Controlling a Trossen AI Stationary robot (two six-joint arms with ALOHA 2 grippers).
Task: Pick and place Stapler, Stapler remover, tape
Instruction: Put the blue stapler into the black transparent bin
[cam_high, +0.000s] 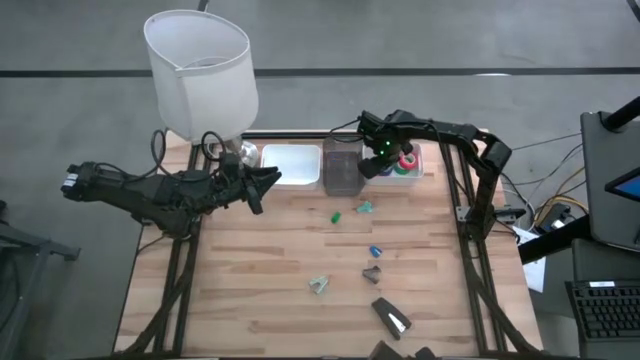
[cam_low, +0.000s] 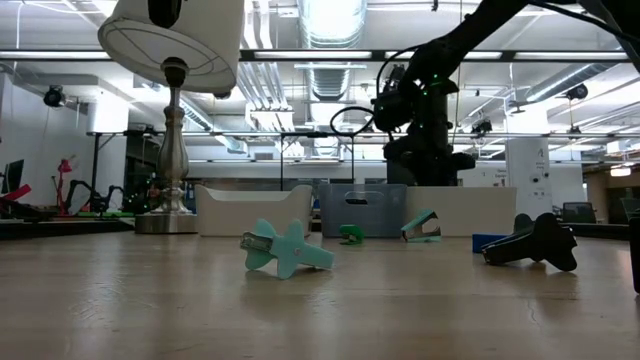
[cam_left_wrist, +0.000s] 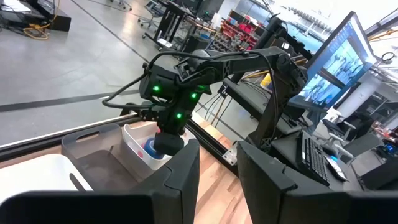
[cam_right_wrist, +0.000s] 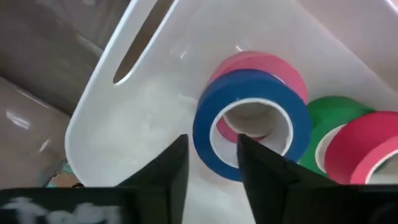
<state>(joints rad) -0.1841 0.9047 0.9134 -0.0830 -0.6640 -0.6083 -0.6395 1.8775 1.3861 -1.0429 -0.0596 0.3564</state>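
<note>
The right hand (cam_right_wrist: 211, 162) hangs in the white bin (cam_right_wrist: 124, 118), fingers slightly parted astride the blue tape's (cam_right_wrist: 252, 127) wall, so it, not the left hand (cam_high: 262, 183), is nearer.

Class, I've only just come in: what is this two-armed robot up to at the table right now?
It is sorting desk items into bins at the table's far edge. The right hand hangs over the white bin, fingers either side of the blue tape roll's wall; pink and green rolls lie beside it. The left hand waits near the lamp. The stapler and several small removers, one of them teal, still lie on the table.
</note>
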